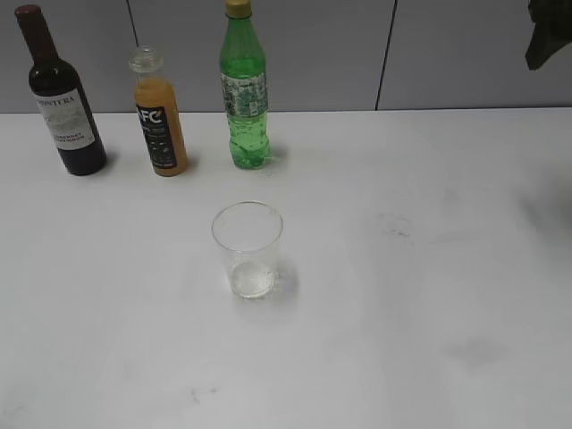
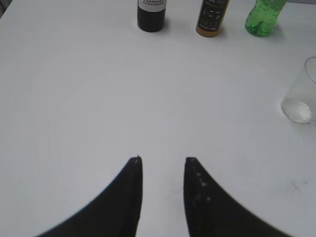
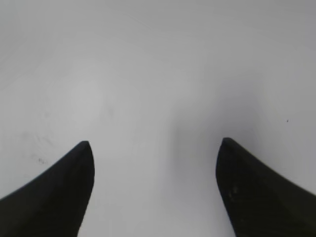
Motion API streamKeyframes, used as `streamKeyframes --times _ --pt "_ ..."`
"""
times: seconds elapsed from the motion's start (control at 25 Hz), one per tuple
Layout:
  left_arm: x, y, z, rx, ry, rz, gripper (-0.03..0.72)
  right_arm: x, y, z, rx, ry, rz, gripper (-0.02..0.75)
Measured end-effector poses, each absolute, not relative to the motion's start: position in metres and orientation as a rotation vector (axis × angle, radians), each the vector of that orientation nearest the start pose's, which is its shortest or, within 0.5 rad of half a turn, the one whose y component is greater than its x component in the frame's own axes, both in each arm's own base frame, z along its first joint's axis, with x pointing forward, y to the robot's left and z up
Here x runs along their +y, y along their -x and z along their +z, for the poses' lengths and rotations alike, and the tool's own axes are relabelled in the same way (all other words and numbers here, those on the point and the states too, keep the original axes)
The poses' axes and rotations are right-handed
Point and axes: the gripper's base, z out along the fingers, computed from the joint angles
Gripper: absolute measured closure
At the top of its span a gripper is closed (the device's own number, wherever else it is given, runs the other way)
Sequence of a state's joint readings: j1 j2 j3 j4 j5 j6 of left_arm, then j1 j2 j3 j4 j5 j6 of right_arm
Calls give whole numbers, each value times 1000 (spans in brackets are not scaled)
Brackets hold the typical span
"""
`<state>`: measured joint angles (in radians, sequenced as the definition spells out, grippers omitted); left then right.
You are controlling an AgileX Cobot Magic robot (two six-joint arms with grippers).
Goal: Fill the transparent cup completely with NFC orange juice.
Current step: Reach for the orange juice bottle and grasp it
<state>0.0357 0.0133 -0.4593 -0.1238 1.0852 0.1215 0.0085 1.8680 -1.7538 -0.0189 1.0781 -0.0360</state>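
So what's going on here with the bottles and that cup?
Nothing is being handled yet. The transparent cup stands empty and upright on the white table. Behind it, in a row, stand a dark wine bottle, the NFC orange juice with its cap off, and a green soda bottle. The left gripper hovers over bare table with a narrow gap, holding nothing. The right gripper is wide open, also over bare table.
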Motion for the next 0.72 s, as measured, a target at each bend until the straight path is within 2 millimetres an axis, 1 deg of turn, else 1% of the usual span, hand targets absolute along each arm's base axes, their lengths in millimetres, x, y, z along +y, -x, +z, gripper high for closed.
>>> streamKeyframes --times 0.16,0.32,0.36,0.48,0.52,0.64,0.72 --pt "-10 0 264 2114 -94 -57 455 2 -401 317 2757 97 -32 144" --pt "-10 0 264 2114 -94 -57 459 6 -382 338 2722 89 24 145" --pt "-10 0 264 2114 -94 -57 458 7 -373 345 2708 86 39 145" --pt "-10 0 264 2114 -94 -57 458 7 -348 358 2688 98 47 145" --pt "-10 0 264 2114 -94 -57 458 7 -340 359 2689 102 46 146" --pt "-10 0 264 2114 -94 -57 458 7 -314 357 2709 109 46 147" --pt "-10 0 264 2114 -94 -57 458 7 -296 349 2736 112 47 148"
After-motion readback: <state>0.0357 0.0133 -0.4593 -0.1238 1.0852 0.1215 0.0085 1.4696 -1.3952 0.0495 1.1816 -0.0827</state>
